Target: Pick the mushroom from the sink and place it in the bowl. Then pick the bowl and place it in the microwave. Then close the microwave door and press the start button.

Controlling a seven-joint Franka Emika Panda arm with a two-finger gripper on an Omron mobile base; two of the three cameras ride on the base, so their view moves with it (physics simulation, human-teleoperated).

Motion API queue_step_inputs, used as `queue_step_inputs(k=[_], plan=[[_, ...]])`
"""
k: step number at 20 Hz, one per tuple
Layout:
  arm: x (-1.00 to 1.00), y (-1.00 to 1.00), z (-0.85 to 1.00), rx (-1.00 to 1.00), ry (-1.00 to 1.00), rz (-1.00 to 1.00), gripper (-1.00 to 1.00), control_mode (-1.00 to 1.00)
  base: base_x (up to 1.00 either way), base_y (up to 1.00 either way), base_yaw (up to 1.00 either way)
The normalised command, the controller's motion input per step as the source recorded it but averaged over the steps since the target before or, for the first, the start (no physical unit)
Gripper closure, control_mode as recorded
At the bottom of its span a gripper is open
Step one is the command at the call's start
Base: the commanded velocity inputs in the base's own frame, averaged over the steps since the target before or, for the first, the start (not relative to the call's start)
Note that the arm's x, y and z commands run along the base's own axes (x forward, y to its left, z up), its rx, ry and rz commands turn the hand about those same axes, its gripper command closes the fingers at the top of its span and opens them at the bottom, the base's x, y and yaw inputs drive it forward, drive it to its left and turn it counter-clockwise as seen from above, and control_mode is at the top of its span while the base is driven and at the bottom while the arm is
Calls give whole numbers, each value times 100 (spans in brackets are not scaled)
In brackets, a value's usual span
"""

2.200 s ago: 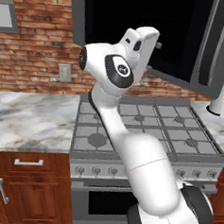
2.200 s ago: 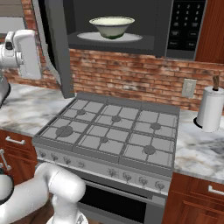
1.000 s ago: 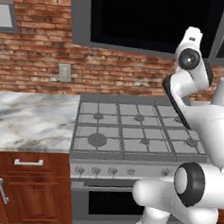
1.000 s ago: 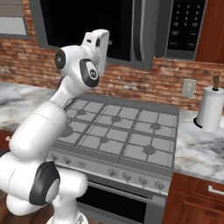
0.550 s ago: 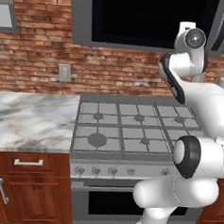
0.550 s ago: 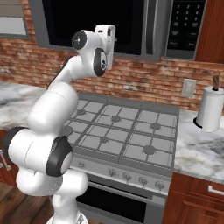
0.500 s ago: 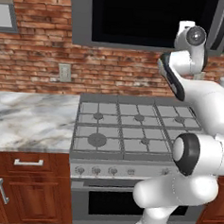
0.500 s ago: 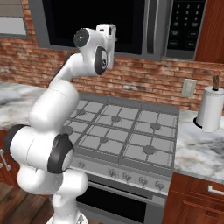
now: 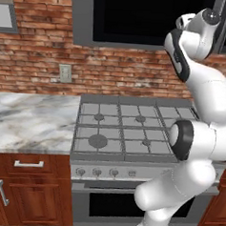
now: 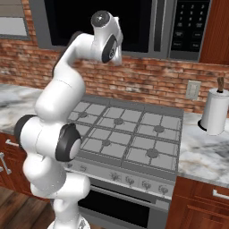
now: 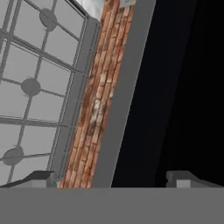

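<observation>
Microwave (image 10: 134,27) above stove (image 10: 125,134) (paper towel (image 10: 214,111) right).

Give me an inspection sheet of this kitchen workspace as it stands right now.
Surface: gas stove with grey grates, marble counter on both sides.
Job's things: microwave above the stove; its door looks shut, black glass hides the inside. Control strip at its right end. Bowl and mushroom: nothing seen.
Clutter: paper towel roll standing on the right counter.
Tool: tool raised to the door's lower frame, fingertips spread apart, nothing between them.
Cables: nothing seen.
Surroundings: brick wall with outlet; second outlet right of the stove; wood cabinets; oven below the stove.
</observation>
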Motion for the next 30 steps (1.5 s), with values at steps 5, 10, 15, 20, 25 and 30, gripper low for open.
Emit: queue_step_inputs(k=[5, 10, 15, 20, 25, 30], plan=[[0, -7, 0, -9, 10, 23, -100, -100, 0, 0, 0], [3, -1, -16, -15, 15, 23, -100, -100, 0, 0, 0], [-26, -14, -18, -8, 6, 27, -100, -100, 0, 0, 0], [-100, -29, -1, 0, -7, 28, -100, -100, 0, 0, 0], [-100, -58, -1, 7, -27, 2, -100, -100, 0, 0, 0], [-82, -54, -26, 14, -56, -14, -100, -100, 0, 0, 0]])
